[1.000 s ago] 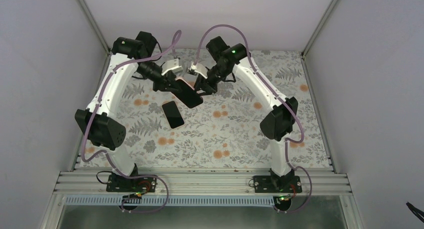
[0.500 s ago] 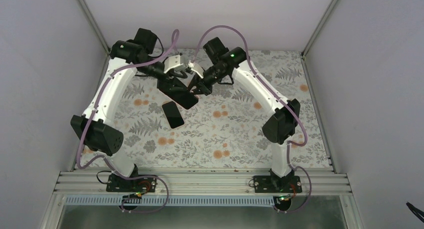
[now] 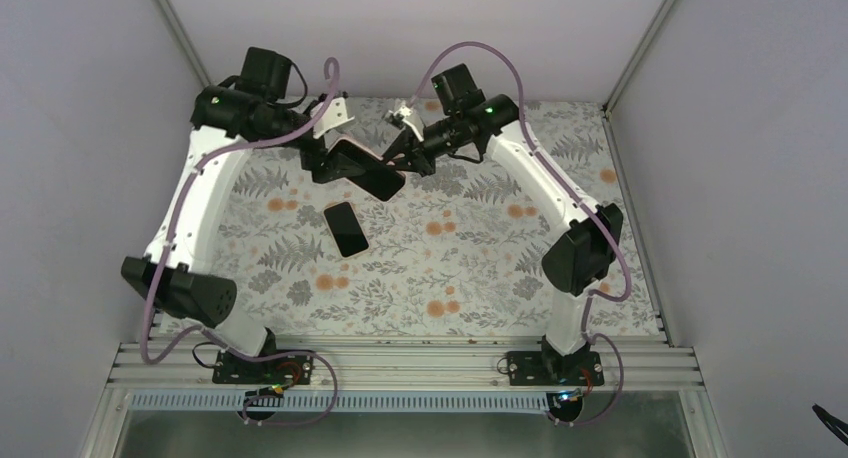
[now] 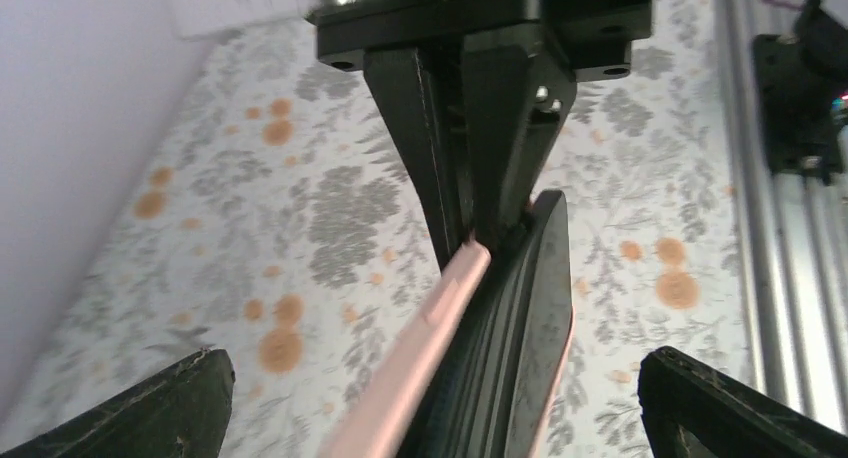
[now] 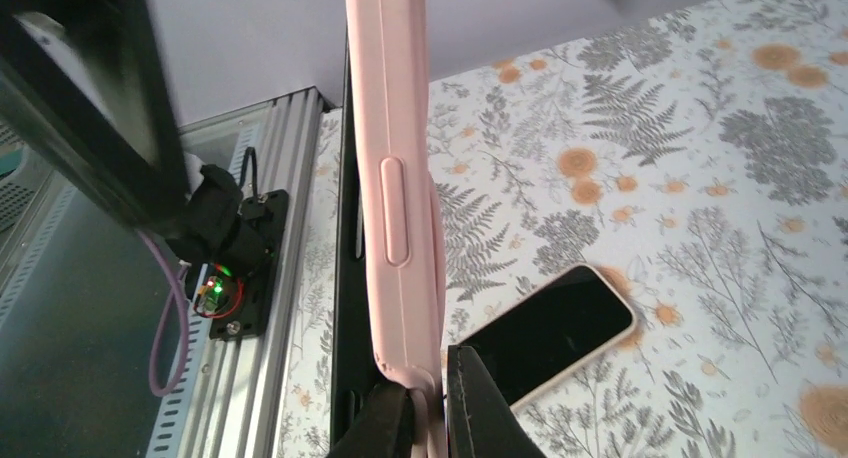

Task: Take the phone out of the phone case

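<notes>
Right hand [image 3: 398,161] is clamped tight on the phone case [image 3: 368,173]. In my right wrist view the two fingertips are pressed together at the bottom of the frame with the pink corner pinched between them. The case hangs in the air at the upper middle of the overhead view, tilted, with its dark face toward the camera and a thin pink edge showing. I can't tell from here whether that dark face is lining or glass. Left hand [image 3: 325,166] is spread wide at the case's other end. In my left wrist view its fingers [image 4: 150,408] sit in the two bottom corners, well apart, and the case runs up between them. The pink edge is on the left of the dark slab. I see no contact there. At the top of that frame my right hand's black fingers come down and bite the far end. The phone [image 3: 346,228] lies flat on the flowered worktop [image 3: 480,268], screen up, dark with a pale rim. It's just below the raised case in the overhead view, left of centre, with neither hand on it.
</notes>
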Controlling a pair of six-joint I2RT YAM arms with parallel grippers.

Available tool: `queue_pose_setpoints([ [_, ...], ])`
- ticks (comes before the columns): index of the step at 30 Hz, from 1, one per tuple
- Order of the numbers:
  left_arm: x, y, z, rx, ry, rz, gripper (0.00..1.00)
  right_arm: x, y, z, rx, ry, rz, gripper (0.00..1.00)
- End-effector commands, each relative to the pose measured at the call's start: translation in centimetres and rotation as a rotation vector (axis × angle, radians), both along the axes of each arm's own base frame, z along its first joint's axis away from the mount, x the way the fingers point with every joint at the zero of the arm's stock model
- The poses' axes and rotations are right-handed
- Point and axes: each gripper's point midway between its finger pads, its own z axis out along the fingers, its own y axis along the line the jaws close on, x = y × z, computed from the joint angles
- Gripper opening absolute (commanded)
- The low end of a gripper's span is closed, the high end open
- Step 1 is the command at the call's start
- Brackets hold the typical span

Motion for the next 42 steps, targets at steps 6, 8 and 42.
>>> queue_pose_setpoints([
  [6,3.2,3.9,5.4,0.033,-0.303,0.336,1.0,2.9,-1.5,-0.7,-0.01,-0.04,-0.111,0.03],
  [8,3.7,3.6,4.7,0.007,-0.294,0.364,1.0,4.8,-2.2,-1.0,-0.016,-0.027,-0.186,0.03],
  [42,14.0,-7.2,-3.0,-0.212,-0.334,0.641,0.98,18.2,-4.4,2.0,0.101,-0.088,-0.815,0.03],
])
